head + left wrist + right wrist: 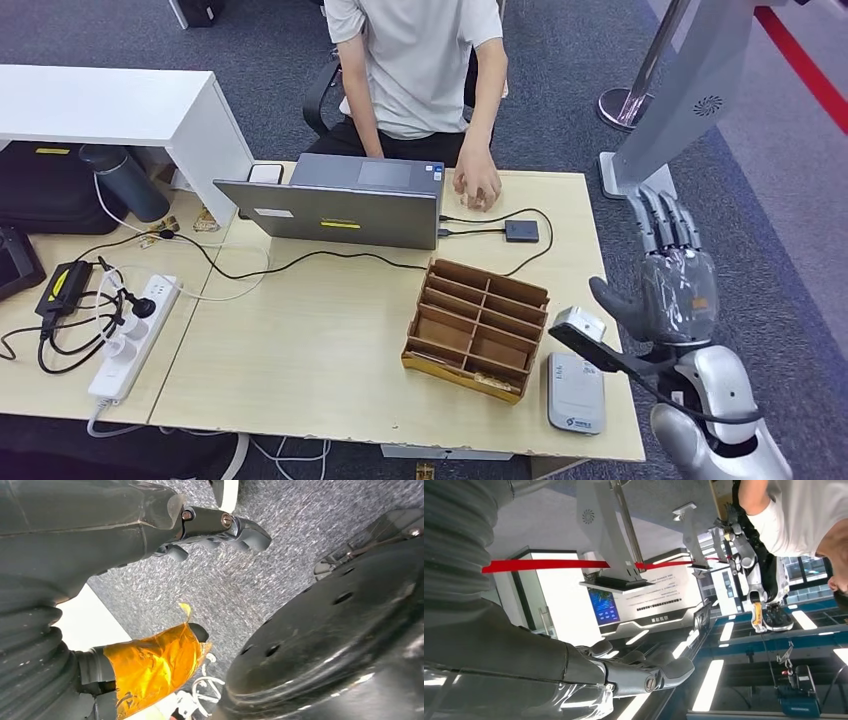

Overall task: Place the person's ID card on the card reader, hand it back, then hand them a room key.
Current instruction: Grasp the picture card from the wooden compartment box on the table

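My right hand (672,285) is raised beside the table's right edge, fingers straight and spread, holding nothing; the right wrist view shows its fingers (649,672) stretched out in the air. The white card reader (575,392) lies flat at the table's near right corner, just left of that hand. A wooden compartment box (478,325) stands next to the reader. The person's hand (477,187) rests closed on the far edge of the table; I cannot tell if it holds a card. My left hand (150,605) hangs over the carpet, its fingers (220,525) and taped thumb apart and empty.
An open grey laptop (340,205) sits mid-table with cables running to a small black box (521,231). A power strip (130,335) with plugs lies at the left. A white shelf (120,105) and a dark bottle (125,180) stand at the far left.
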Controlling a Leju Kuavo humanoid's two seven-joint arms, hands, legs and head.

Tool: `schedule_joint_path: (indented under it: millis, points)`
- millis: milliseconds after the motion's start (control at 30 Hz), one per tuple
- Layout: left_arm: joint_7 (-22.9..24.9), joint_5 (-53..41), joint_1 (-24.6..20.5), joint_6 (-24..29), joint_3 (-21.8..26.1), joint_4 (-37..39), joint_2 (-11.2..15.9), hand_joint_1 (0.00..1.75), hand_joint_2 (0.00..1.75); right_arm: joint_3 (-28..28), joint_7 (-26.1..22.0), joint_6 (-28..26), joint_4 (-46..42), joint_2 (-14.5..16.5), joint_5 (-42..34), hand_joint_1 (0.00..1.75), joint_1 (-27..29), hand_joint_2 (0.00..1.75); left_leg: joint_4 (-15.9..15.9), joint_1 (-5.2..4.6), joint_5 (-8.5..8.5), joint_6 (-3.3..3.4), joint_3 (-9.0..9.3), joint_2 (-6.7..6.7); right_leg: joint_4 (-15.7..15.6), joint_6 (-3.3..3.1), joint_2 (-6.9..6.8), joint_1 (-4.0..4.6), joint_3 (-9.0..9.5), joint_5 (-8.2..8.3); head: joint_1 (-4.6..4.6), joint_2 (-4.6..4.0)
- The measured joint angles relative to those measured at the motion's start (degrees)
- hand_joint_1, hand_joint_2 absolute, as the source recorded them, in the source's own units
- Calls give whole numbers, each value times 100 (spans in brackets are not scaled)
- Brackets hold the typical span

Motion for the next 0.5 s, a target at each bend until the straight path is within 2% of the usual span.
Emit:
schedule_joint_path:
  millis: [367, 500]
  points:
    - [-9, 20, 3, 0, 30, 0, 2, 0, 175, -176, -65, 19, -553, -144, -36, 0, 427, 175, 0, 1, 2, -1, 8, 5, 2, -2, 3, 0, 2, 1, -1, 0]
    - [-37, 84, 12, 0, 62, 0, 3, 0, 175, -233, -224, 52, -804, -226, -240, 0, 829, 175, 0, 0, 0, -1, 6, -5, 1, -2, -4, 0, 4, -4, 1, 0]
